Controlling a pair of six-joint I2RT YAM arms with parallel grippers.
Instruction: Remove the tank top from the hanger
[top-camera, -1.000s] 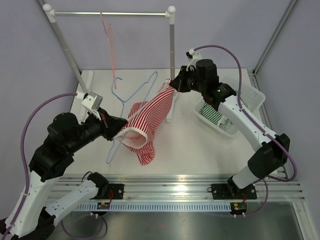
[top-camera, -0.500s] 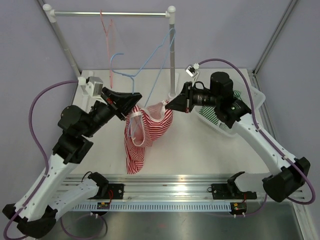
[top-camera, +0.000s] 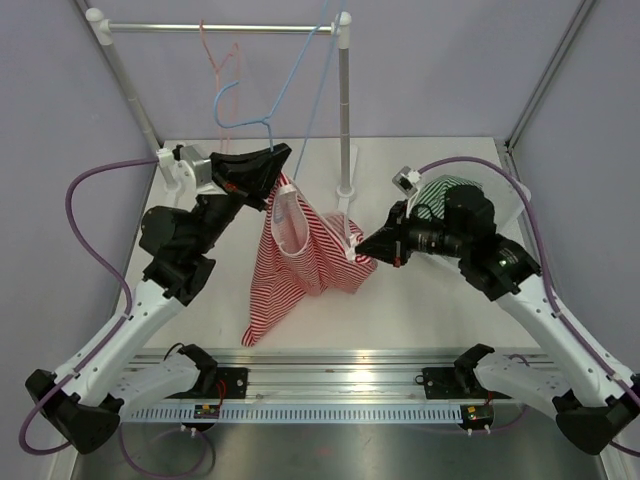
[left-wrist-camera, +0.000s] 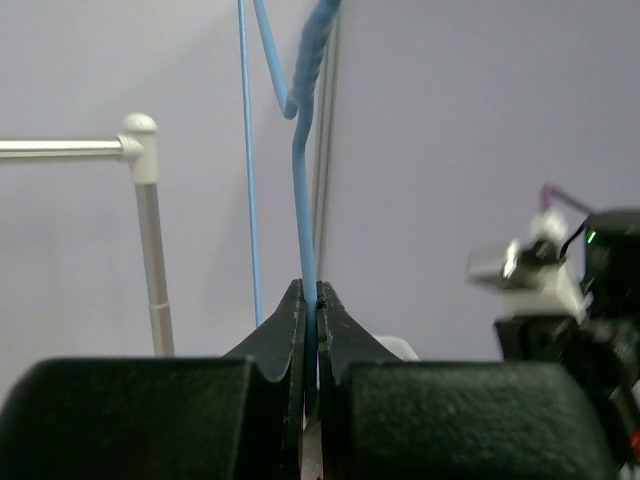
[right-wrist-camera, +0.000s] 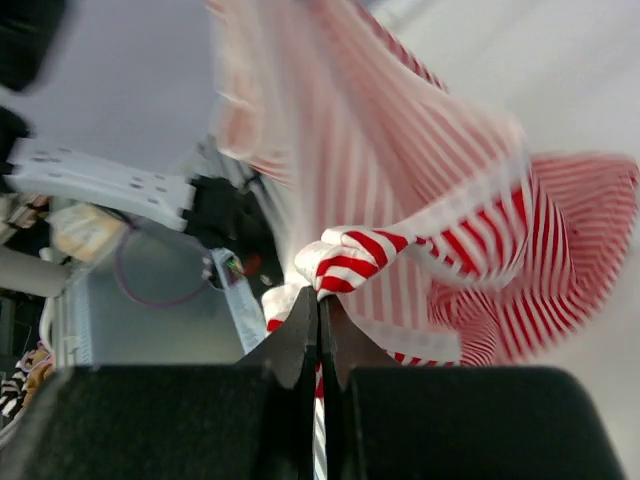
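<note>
The left claw (left-wrist-camera: 310, 292) is clamped on the raised blue hanger (left-wrist-camera: 303, 215), while the right claw (top-camera: 362, 250) pinches an edge of the red-striped tank top (top-camera: 305, 250), which droops between them over the table (top-camera: 430, 310).

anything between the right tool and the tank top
No, nothing visible. The right tool is shut on a strap of the tank top. The left tool clamps the hanger.

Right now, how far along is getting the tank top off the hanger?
Done: left claw is shut on the blue hanger, held high. In hand: right claw pinches an edge of the red-striped tank top. Left: the top hangs from beside the left claw, apparently not off the hanger yet.
</note>
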